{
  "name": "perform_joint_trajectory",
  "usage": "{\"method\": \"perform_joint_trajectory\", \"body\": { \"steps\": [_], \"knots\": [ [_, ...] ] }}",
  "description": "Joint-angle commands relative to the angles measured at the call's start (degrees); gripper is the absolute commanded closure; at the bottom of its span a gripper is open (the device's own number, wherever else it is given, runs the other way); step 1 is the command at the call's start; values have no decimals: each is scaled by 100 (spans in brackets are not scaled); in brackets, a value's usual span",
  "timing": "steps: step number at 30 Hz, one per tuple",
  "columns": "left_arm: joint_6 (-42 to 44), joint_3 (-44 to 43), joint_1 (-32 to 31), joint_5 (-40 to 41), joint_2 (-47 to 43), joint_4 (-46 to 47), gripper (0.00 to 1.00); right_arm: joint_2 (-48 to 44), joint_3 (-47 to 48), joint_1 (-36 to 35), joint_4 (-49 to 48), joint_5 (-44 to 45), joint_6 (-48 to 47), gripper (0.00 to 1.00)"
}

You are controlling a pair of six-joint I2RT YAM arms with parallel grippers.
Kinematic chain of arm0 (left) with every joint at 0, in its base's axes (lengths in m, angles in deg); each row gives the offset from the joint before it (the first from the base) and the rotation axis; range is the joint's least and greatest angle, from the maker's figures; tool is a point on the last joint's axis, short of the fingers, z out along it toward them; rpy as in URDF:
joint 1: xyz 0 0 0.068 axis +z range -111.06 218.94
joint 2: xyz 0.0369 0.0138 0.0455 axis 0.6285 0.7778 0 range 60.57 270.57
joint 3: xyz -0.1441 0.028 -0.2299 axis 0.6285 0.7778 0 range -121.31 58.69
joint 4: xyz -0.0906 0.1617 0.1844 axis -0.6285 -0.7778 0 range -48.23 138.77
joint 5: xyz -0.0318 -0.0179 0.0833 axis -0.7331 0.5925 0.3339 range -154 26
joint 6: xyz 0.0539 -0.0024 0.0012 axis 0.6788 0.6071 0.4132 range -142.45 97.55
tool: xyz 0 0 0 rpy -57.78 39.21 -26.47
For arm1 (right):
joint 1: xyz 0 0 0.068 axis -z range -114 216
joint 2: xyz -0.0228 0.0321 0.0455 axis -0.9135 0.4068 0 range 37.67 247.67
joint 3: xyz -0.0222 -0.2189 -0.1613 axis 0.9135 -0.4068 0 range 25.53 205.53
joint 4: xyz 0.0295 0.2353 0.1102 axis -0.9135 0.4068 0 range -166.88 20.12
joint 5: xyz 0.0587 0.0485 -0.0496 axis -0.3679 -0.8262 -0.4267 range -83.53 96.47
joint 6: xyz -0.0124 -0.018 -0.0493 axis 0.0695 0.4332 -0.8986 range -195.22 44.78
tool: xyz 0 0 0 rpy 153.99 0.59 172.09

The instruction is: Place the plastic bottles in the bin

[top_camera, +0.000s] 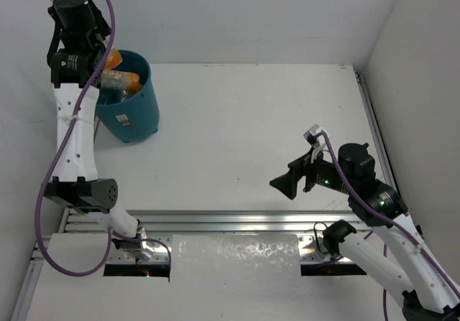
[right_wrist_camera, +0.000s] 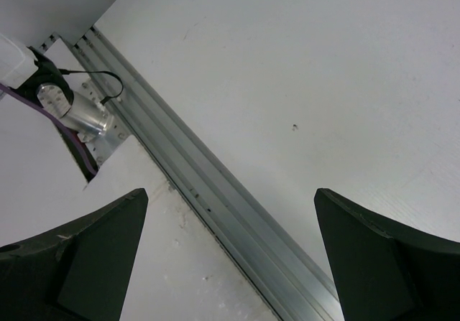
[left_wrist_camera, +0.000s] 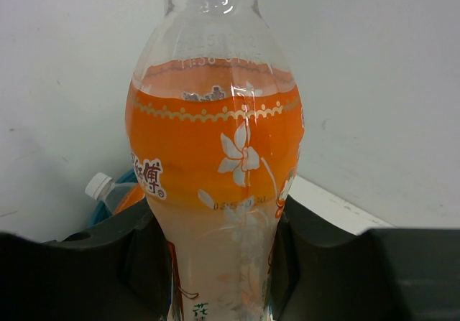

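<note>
My left gripper (left_wrist_camera: 215, 263) is shut on an orange-labelled plastic bottle (left_wrist_camera: 215, 156), which fills the left wrist view. In the top view the left gripper (top_camera: 90, 21) hangs over the far-left rim of the teal bin (top_camera: 140, 113), the held orange bottle (top_camera: 112, 59) just peeking out beside it. Several bottles (top_camera: 121, 82) lie inside the bin; one with a white cap (left_wrist_camera: 99, 187) shows below in the left wrist view. My right gripper (top_camera: 285, 184) is open and empty, held above the table at the right; its fingertips (right_wrist_camera: 108, 242) frame bare table and rail.
An aluminium rail (top_camera: 237, 220) runs along the near edge of the white table (top_camera: 259, 120). White walls close the back and right side. A motor and cable (right_wrist_camera: 72, 113) sit beside the rail in the right wrist view.
</note>
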Motion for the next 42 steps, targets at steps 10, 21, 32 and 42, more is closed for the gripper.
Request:
{"method": "perform_joint_trajectory", "body": {
  "steps": [10,21,32,42],
  "knots": [
    [89,-600,481,-435,567,934,100,96,-87,1,-463,-200,117,1],
    [36,-785,719,-1044,1210,1735,100,210,-245,1,-551,-139,125,1],
    [1,-847,754,-1167,1448,1699,100,386,-298,-7,-630,-95,117,1],
    [-35,-627,754,-1263,1299,1849,100,369,-351,-7,-709,-68,169,1]
  ]
}}
